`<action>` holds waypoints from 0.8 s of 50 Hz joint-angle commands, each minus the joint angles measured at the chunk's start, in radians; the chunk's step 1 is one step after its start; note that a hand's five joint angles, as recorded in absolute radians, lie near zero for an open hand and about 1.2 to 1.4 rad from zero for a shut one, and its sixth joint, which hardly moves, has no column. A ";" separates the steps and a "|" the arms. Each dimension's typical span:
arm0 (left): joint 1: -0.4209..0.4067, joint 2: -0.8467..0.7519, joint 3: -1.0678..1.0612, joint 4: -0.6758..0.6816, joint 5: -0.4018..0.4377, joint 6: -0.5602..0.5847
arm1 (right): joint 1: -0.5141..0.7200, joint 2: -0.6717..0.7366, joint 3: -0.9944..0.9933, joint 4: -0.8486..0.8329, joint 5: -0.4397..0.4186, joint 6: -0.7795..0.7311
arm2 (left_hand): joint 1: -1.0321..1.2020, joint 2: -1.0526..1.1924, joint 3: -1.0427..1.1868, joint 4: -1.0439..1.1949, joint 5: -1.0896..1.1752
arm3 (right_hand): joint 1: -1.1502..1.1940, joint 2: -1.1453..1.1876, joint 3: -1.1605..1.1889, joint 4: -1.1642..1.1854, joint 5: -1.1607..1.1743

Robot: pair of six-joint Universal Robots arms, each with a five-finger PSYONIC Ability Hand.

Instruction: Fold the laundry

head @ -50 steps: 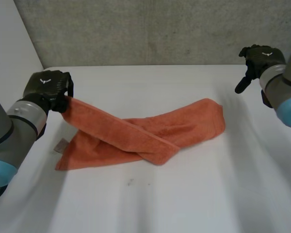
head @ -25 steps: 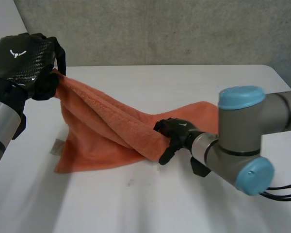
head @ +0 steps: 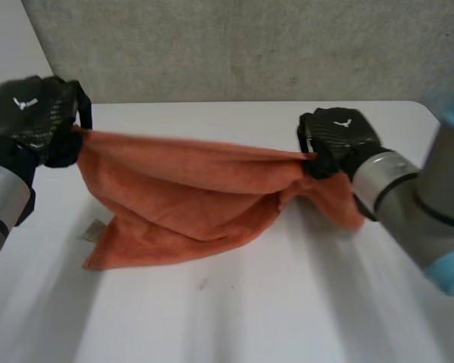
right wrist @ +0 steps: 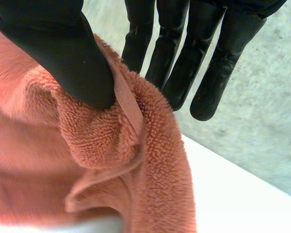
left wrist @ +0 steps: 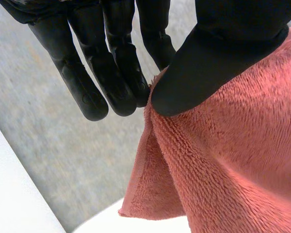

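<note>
- I've got the left robot hand (head: 34, 121) raised over the counter's (head: 250, 310) left side. Its thumb pinches an edge of the orange towel (head: 181, 204) against near-straight fingers (left wrist: 121, 73), per its wrist cam.
- Right robot hand (head: 339, 140) is up at a lower height on the right. Its thumb clamps a bunched towel edge w/ hem strip against its fingers (right wrist: 218, 73).
- Towel's top edge is stretched btw. both robot hands; the rest sags below.
- Lower left corner lies on the counter, w/ a small label (head: 93, 229) beside it.
- Right end droops under the right robot hand.
- Grey wall (head: 250, 45) behind the counter.
</note>
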 commanded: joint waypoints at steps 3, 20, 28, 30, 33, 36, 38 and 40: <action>-0.008 -0.125 -0.006 -0.004 0.004 0.000 | -0.041 -0.061 0.006 0.289 -0.031 -0.397 | 0.207 0.180 0.180 0.179 0.204 | 0.436 0.217 0.225 0.208 0.264; -0.046 -0.513 0.475 0.144 -0.007 -0.003 | -0.018 0.271 -0.613 -0.031 0.162 -0.471 | 0.207 0.180 0.180 0.179 0.204 | 0.436 0.217 0.225 0.208 0.264; -0.046 -0.406 0.597 0.608 -0.096 0.000 | -0.015 0.172 -0.682 -0.373 0.175 -0.468 | 0.207 0.180 0.180 0.179 0.204 | 0.436 0.217 0.225 0.208 0.264; -0.051 -0.379 0.574 0.660 -0.117 0.003 | -0.018 0.144 -0.642 -0.358 0.154 -0.470 | 0.207 0.180 0.180 0.179 0.204 | 0.436 0.217 0.225 0.208 0.264; -0.056 -0.356 0.493 0.630 -0.119 0.002 | -0.020 0.118 -0.548 -0.290 0.091 -0.470 | 0.207 0.180 0.180 0.179 0.204 | 0.436 0.217 0.225 0.208 0.264; -0.065 -0.350 0.395 0.571 -0.109 0.000 | -0.027 0.115 -0.470 -0.149 0.053 -0.479 | 0.207 0.180 0.180 0.179 0.204 | 0.436 0.217 0.225 0.208 0.264; -0.066 -0.349 0.332 0.545 -0.102 -0.001 | -0.029 0.118 -0.441 -0.066 0.040 -0.479 | 0.207 0.180 0.180 0.179 0.204 | 0.436 0.217 0.225 0.208 0.264; -0.066 -0.346 0.267 0.533 -0.088 -0.001 | -0.029 0.124 -0.414 0.016 0.032 -0.481 | 0.207 0.180 0.180 0.179 0.204 | 0.436 0.217 0.225 0.208 0.264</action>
